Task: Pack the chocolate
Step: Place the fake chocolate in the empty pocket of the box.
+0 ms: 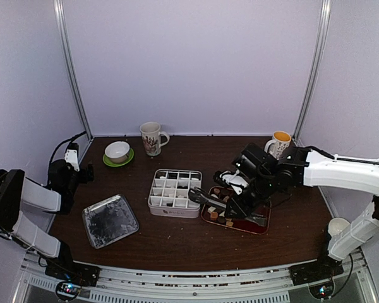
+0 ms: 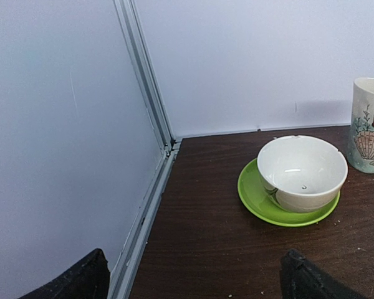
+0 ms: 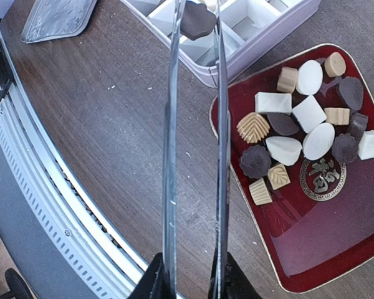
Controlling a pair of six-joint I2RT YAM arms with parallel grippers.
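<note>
Right tool (image 3: 192, 280) is clamped on your tongs (image 3: 170, 156), w/ tips pinching a dark chocolate piece (image 3: 196, 20) over the white box (image 3: 255, 37). Other chocolate pcs (image 3: 299, 118) sit on the red tray (image 3: 311, 249) just beside the box; left tool (image 2: 196, 280) is spread, well apart from it.

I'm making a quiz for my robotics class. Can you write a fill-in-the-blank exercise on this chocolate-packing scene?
1. The right gripper grips metal tongs that pinch one ____ brown chocolate over the divided box.
2. The other chocolates lie on a ____ tray.
3. Ahead of the left gripper, the white bowl stands on a ____ saucer.
Missing words: dark; red; green.
</note>
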